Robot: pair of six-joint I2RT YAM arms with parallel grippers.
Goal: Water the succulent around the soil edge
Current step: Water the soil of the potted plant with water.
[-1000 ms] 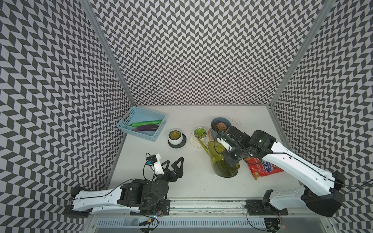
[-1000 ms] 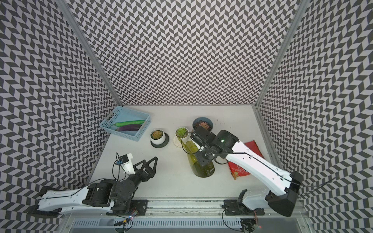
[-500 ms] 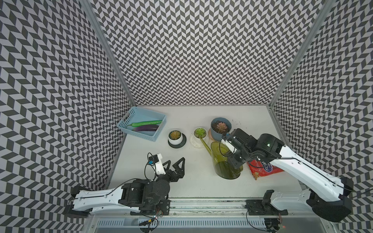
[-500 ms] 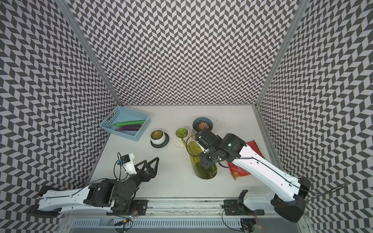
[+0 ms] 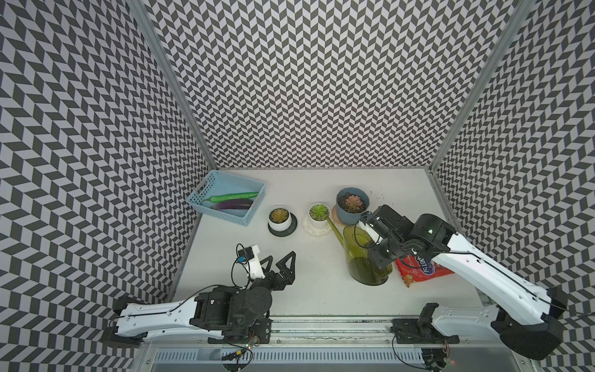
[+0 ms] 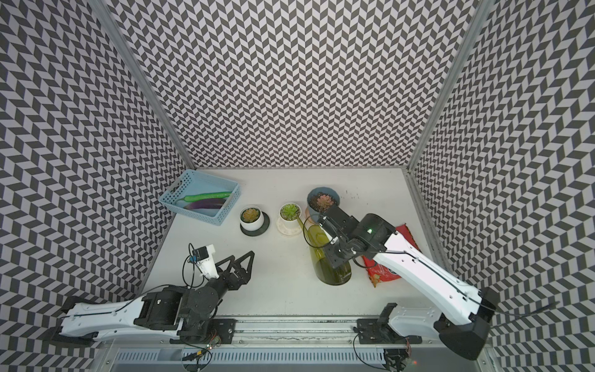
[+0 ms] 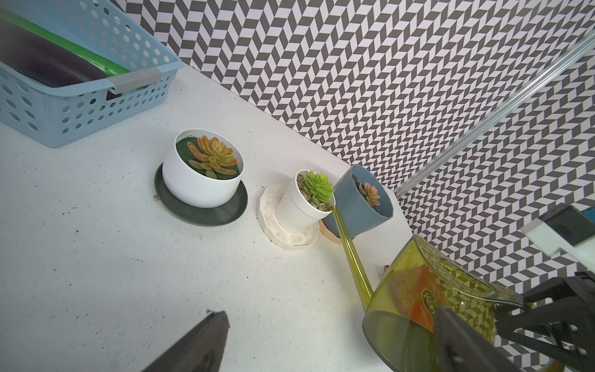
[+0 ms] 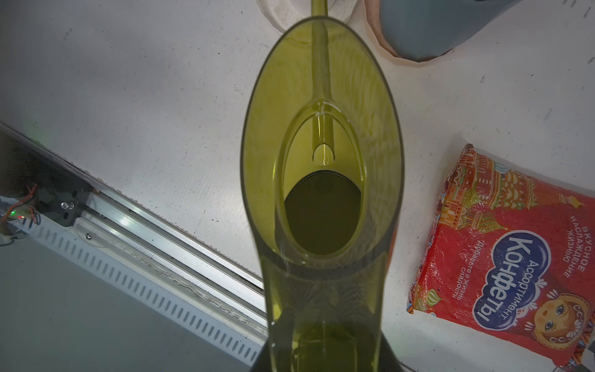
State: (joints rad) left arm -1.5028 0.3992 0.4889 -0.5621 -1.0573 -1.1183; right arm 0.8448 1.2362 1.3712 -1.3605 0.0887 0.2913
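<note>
Change: over the last second my right arm has swung toward the right edge of the white tabletop (image 5: 322,290), taking the translucent olive-green plastic watering can (image 5: 362,257) (image 6: 323,254) (image 8: 322,96) slightly that way; my left arm has not moved.
Plant: the green rosette succulent (image 5: 319,212) (image 6: 290,211) (image 7: 318,186) sits in a small white pot (image 7: 297,209) on a cream saucer (image 7: 277,230), the middle of three pots, toward the back edge.
Can: tilted toward that pot, with dark water in its bottom. I cannot tell whether its base touches the tabletop.
Spout: the thin spout (image 5: 335,227) (image 7: 351,254) ends at the white pot's rim, on the side facing the blue-grey pot (image 5: 349,215).
Grip: my right gripper (image 5: 383,259) is clamped on the can's handle.
Idle: my left gripper (image 5: 279,261) (image 6: 239,261) has its jaws spread wide, holding nothing, near the front-left corner.
Neighbours: an orange succulent (image 5: 278,215) in a round white pot stands left of the plant; a pink succulent (image 5: 353,202) grows in the blue-grey pot.
Basket: a pale blue perforated plastic basket (image 5: 206,188) in the back-left corner holds a long green vegetable (image 5: 235,195) and a purple aubergine (image 5: 235,204).
Bag: a red sweets bag (image 5: 421,267) (image 8: 502,257) lies flat near the right edge, just beside the can.
</note>
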